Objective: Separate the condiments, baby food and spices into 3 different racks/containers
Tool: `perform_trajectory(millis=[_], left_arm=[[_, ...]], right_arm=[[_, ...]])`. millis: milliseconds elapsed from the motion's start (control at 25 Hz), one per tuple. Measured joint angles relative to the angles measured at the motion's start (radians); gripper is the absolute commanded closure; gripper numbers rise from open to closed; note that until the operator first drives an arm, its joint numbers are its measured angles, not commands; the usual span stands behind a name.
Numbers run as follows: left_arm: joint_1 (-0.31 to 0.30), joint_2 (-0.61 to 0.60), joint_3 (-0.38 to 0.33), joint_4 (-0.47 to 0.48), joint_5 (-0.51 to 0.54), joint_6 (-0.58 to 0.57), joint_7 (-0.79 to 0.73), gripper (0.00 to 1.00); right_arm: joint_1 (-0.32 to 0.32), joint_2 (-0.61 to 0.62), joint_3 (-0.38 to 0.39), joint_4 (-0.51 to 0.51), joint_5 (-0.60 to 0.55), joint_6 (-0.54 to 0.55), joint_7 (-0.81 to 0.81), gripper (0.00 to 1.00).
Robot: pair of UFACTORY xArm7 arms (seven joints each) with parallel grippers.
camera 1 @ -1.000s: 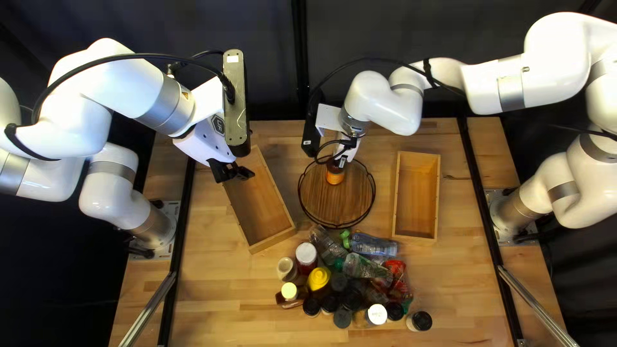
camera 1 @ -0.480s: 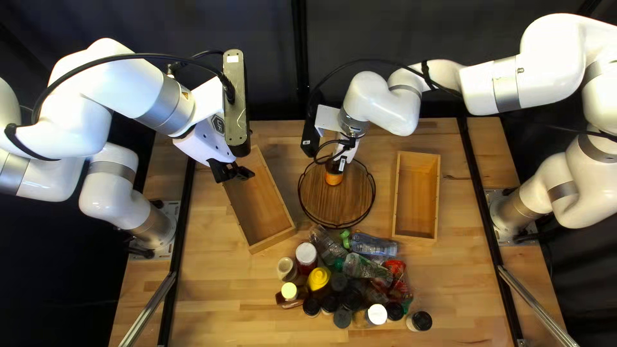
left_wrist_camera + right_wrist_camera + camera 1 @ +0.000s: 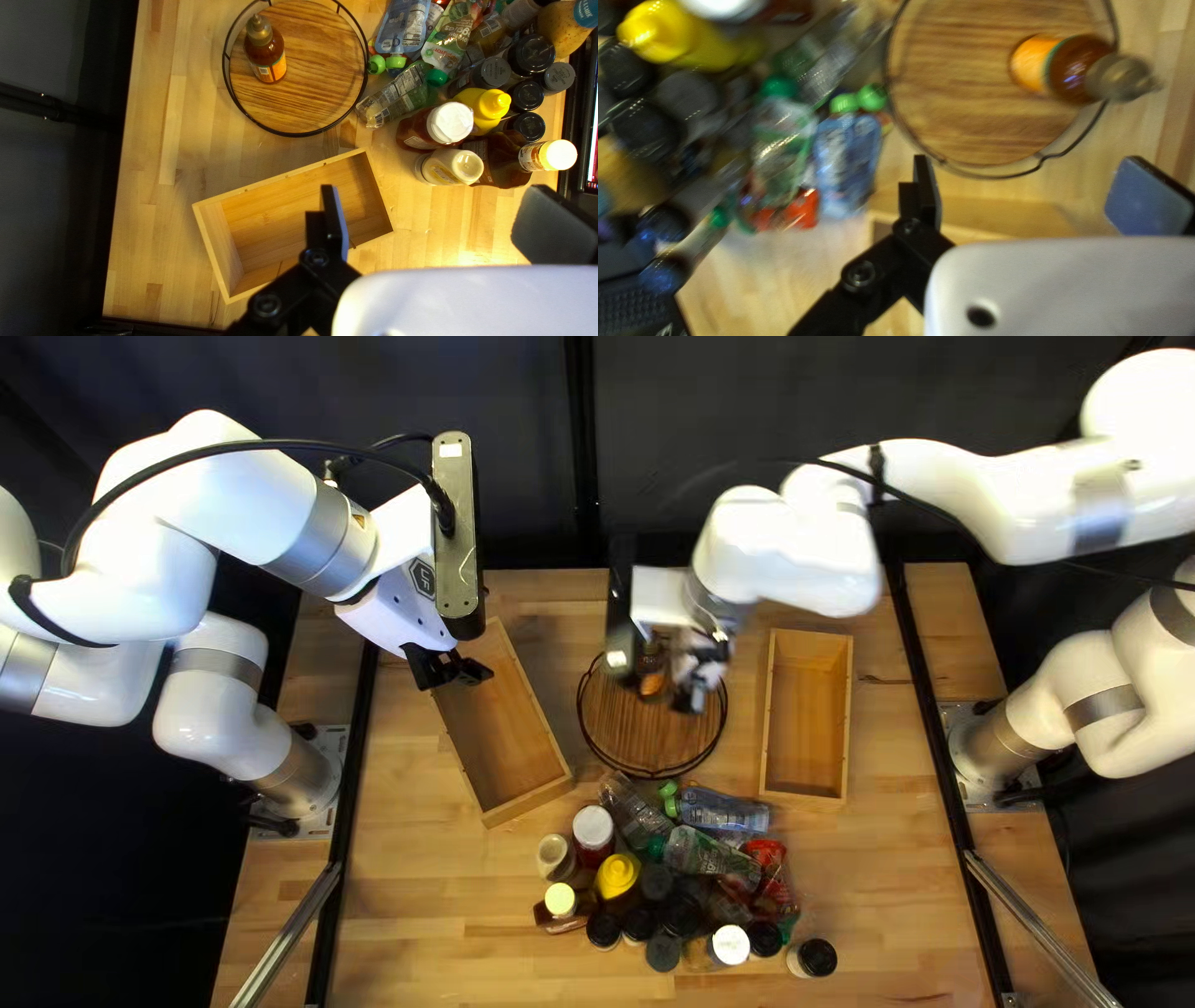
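Two wooden boxes (image 3: pixel 807 724) flank a round tray (image 3: pixel 637 741) — bottles (image 3: pixel 616 876) crowd nearby.

Warm light glares on the tabletop (image 3: pixel 476 254) in the mostly crisp left wrist view, while the right wrist view is smeared throughout and the top left view blurs the right arm (image 3: pixel 784 560), seemingly from motion.

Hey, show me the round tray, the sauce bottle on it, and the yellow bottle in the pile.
Round tray (image 3: pixel 317 68), left wrist view: bare wood.
Sauce bottle (image 3: pixel 273 70), left wrist view: its label.
Yellow bottle (image 3: pixel 476 103), left wrist view: its body.
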Motion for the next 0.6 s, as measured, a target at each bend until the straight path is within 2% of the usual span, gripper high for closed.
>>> perform_trajectory(millis=[320,600], left_arm=[[0.000,0.000,0.000,0.000,0.000,0.000,0.000,0.00],[0.000,0.000,0.000,0.000,0.000,0.000,0.000,0.00]], right_arm=[[0.123,-0.002,0.142,-0.051,0.023,-0.021,0.156,0.00],[0.211,0.073,0.238,-0.058,0.007,-0.060,0.326,0.00]])
